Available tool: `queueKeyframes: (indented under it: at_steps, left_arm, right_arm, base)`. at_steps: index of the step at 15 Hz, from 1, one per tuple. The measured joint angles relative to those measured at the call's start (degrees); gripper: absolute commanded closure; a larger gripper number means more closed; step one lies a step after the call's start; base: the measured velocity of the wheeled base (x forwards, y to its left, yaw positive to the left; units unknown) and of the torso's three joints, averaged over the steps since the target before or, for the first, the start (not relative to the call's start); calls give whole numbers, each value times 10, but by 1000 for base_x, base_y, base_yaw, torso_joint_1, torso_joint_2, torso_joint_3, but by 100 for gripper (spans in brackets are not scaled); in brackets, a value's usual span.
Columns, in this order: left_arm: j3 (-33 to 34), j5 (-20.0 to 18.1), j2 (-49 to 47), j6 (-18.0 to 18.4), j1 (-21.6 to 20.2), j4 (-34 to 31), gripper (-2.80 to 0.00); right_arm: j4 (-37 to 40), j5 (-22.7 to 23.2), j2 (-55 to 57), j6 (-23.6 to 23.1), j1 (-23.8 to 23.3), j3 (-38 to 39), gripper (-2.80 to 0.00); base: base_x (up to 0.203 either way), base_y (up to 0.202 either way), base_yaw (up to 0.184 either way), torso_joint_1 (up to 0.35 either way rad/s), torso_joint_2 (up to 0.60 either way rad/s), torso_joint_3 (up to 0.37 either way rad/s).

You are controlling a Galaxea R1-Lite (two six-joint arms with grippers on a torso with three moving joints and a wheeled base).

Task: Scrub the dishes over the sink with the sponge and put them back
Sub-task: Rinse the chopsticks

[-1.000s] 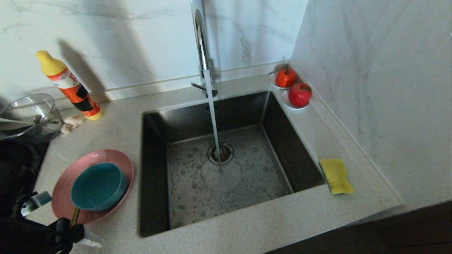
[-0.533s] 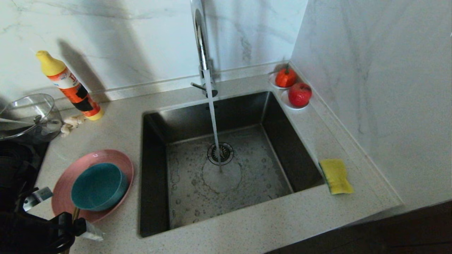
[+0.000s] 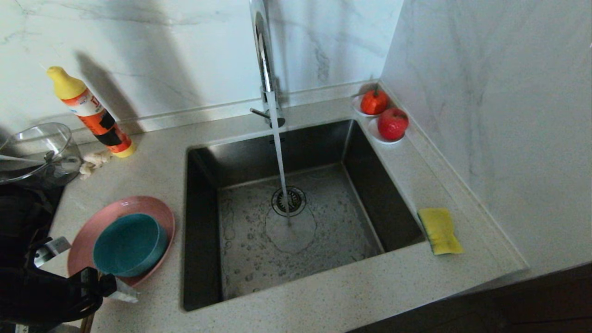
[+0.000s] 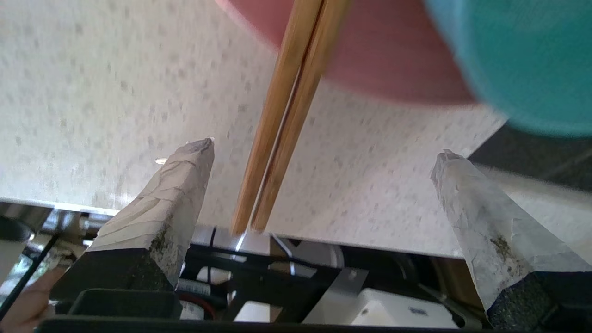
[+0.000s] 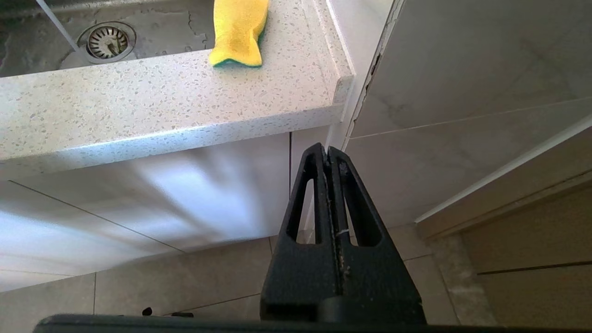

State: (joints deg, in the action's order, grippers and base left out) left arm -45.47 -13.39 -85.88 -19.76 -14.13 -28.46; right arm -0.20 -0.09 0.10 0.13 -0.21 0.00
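1. Head view: the sink (image 3: 203,222) fills the middle, and water runs from the tap (image 3: 264,60) down beside the drain strainer (image 3: 289,201). At nine o'clock from the sink the pink plate (image 3: 157,210) lies on the counter (image 3: 323,296) with the teal bowl (image 3: 127,245) in it. At three o'clock, on the counter's right strip, lies the sponge (image 3: 439,231). At seven o'clock from the plate the left gripper (image 3: 108,289) hangs at the counter's front edge. A detergent bottle (image 3: 90,113) leans at eleven o'clock, a glass bowl (image 3: 39,150) beside it; two red fruits (image 3: 392,124) sit at one o'clock.

2. Left wrist view: the fingers (image 4: 180,185) stand spread wide, holding nothing. The chopsticks (image 4: 282,125) run between them, touching neither, their far ends on the plate (image 4: 370,69) next to the bowl (image 4: 508,60).

3. Right wrist view: the right gripper (image 5: 329,155) is pressed closed and empty, low below the counter's (image 5: 138,111) edge; the sponge (image 5: 238,30) lies at eleven o'clock above it.
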Motion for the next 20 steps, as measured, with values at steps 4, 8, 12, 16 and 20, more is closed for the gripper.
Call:
queueKeyframes:
  at_steps: [4, 8, 12, 16, 20]
  left_arm:
    - [-4, 0, -6, 0, 0, 4, -280]
    - [-6, 0, -9, -1, 0, 4, -280]
    - [-11, 0, -14, -1, 0, 4, -280]
    - [-19, 0, -20, -1, 1, 4, -280]
    - [-24, -2, -24, 0, 3, 5, 0]
  right_arm:
    - [0, 0, 0, 0, 0, 0, 0]
    - [0, 0, 0, 0, 0, 0, 0]
    - [0, 0, 0, 0, 0, 0, 0]
    - [0, 0, 0, 0, 0, 0, 0]
    - [0, 0, 0, 0, 0, 0, 0]
  base:
    - [0, 0, 0, 0, 0, 0]
    - [0, 0, 0, 0, 0, 0]
    - [0, 0, 0, 0, 0, 0]
    - [0, 0, 0, 0, 0, 0]
    - [0, 0, 0, 0, 0, 0]
